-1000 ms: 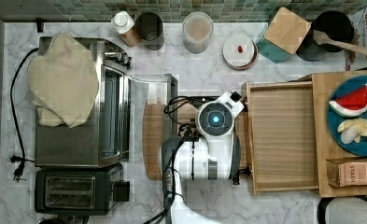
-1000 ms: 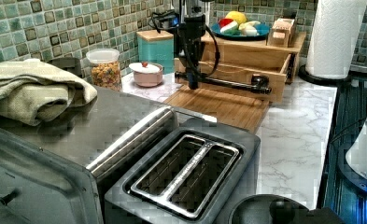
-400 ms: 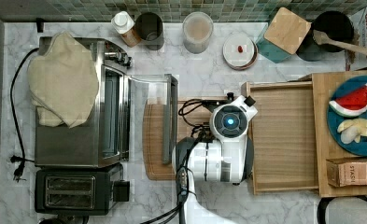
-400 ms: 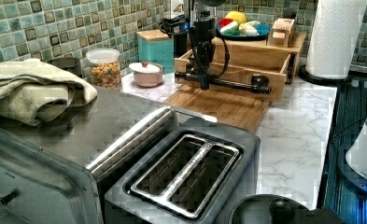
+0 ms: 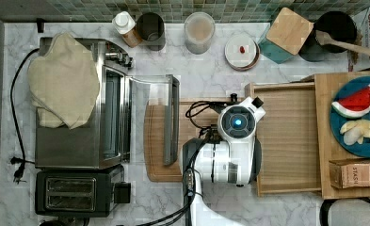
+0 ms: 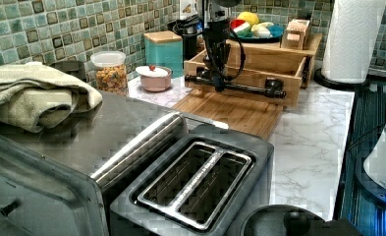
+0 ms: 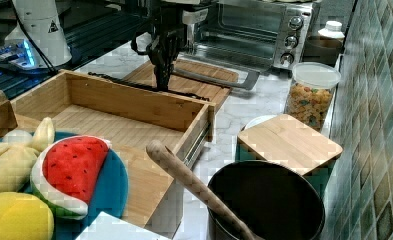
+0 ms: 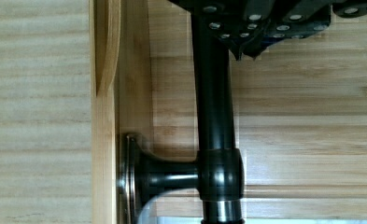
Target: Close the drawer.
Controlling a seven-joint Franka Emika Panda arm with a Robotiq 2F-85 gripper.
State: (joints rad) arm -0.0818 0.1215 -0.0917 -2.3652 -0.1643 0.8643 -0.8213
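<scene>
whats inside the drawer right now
The drawer looks empty: the right view shows bare wooden bottom. Its back part runs under the wooden top holding the blue plate, so that stretch is hidden.

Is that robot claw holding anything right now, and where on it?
The gripper sits at the drawer front, on its dark bar handle; whether it actually clamps the bar cannot be told.

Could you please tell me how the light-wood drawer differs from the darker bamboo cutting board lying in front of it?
The light-wood drawer with raised rims is paler than the darker bamboo cutting board. The drawer is a shallow box with thin walls and square corners; the cutting board is a flat slab with rounded corners. The drawer bears a dark bar handle on its front; the cutting board shows none. Both are wooden and rectangular.
</scene>
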